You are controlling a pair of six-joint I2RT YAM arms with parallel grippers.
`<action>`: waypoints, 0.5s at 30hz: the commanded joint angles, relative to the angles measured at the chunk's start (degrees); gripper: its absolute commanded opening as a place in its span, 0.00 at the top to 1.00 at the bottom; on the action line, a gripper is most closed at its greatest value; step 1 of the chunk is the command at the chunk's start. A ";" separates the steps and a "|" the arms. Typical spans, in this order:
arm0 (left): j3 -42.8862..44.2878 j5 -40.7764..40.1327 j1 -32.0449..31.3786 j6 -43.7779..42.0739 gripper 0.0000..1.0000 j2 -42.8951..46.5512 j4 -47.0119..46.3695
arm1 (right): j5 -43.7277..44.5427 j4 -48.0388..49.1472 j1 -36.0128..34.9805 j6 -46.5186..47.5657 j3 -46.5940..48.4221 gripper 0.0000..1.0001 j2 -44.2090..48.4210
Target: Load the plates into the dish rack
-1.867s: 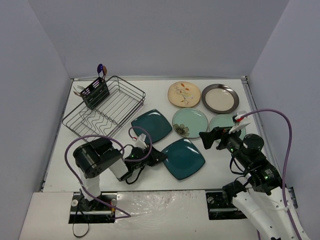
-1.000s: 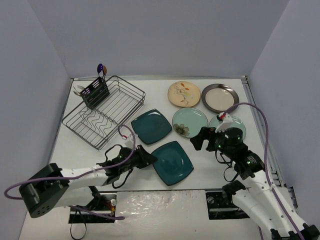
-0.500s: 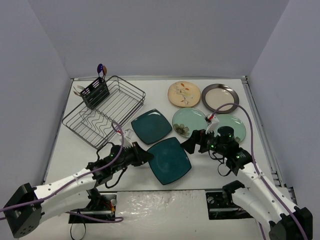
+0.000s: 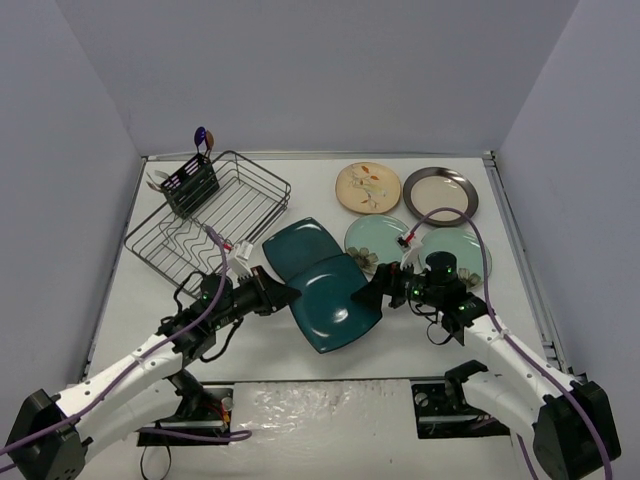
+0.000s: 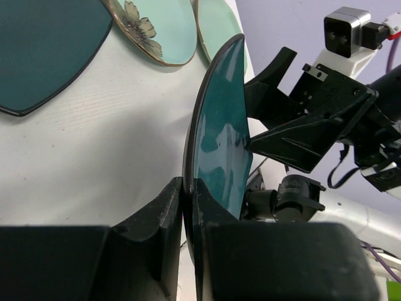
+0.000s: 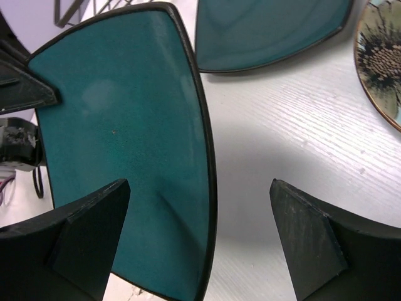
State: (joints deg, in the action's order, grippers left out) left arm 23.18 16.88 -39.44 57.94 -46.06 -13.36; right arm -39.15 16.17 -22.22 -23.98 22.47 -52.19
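My left gripper [image 4: 277,297] is shut on the left edge of a dark teal square plate [image 4: 332,300] and holds it tilted above the table. In the left wrist view the plate [image 5: 216,138] stands edge-on between my shut fingers [image 5: 164,210]. My right gripper [image 4: 380,290] is open at the plate's right edge. In the right wrist view that edge [image 6: 119,144] lies between the spread fingers [image 6: 88,232]. The second teal plate [image 4: 296,243] lies partly under the held one. The black wire dish rack [image 4: 215,225] stands at the back left.
The two flowered mint plates, the cream floral plate [image 4: 368,187] and the beige dark-rimmed plate [image 4: 440,195] lie at the back right. A dark cutlery holder [image 4: 190,186] with utensils sits at the rack's far corner.
My left gripper has raised the teal plate and carried it left and toward the back, over the other teal plate. My right gripper has moved left to the plate's right edge.
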 commanded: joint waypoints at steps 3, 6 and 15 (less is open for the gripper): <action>6.44 10.74 4.11 1.28 1.00 1.41 -13.54 | -7.00 11.43 -0.28 -2.48 -0.23 0.14 -0.46; 6.97 12.83 5.11 0.36 1.00 1.21 -13.63 | -8.07 12.53 -0.23 -3.34 -0.31 0.17 -1.02; 7.06 16.62 6.21 0.43 1.00 -0.97 -18.93 | -12.36 17.07 -0.46 -5.57 -0.68 0.31 -4.13</action>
State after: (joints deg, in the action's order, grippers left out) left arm 23.47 28.92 -33.67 56.77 -47.65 -17.11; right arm -47.48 26.08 -22.22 -28.14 21.53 -55.44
